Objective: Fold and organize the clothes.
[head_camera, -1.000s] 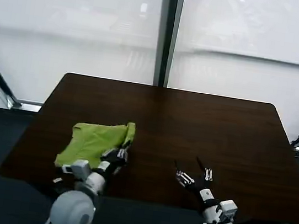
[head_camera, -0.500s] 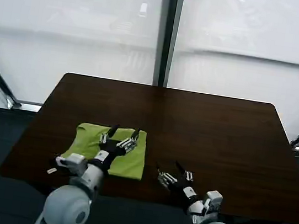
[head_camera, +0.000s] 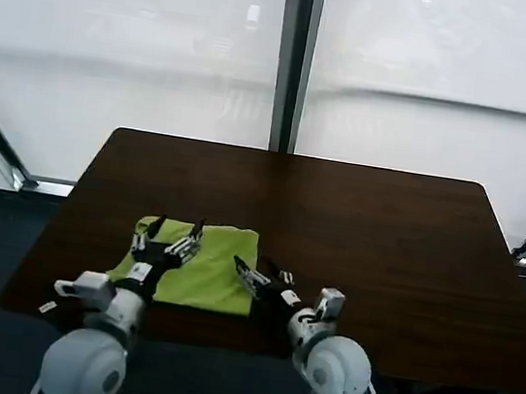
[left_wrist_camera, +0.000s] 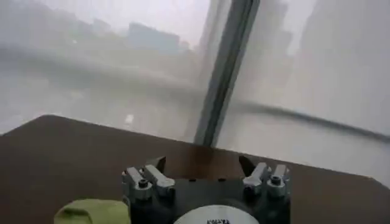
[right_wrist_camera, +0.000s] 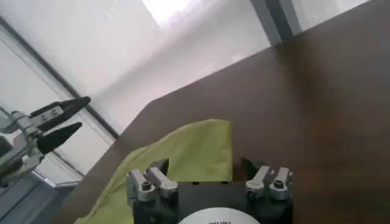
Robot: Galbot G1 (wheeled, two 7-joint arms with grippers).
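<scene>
Both grippers sit at the near side of the T-shirt (head_camera: 196,266), fingers spread, nothing held. Left gripper (head_camera: 167,239) hovers over the shirt's left half, close to or on the cloth, you can't tell contact from the head view; right gripper (head_camera: 252,276) is at the shirt's near right corner, tips pointing in toward it. Shirt is a flat-ish folded green rectangle on the table (head_camera: 384,243), near the front-left of it, well short of the far edge and the window (head_camera: 293,54) beyond. Judging by how it lies, at least one fold is in and more tidying is left. Risks from here, my read: thin soft fabric, so if you close the right gripper low at that corner you may pinch only the top layer and peel the fold open, or jam the tips into the tabletop. If the left one presses and drags, the whole stack slides toward the near table edge, which isn't far off. The right arm is moving in on the shirt while the left draws away to the left, but still watch for finger-to-finger contact across the shirt. In the right wrist view the shirt's (right_wrist_camera: 177,161) edge looks slightly lifted, so it could bunch instead of folding clean.
</scene>
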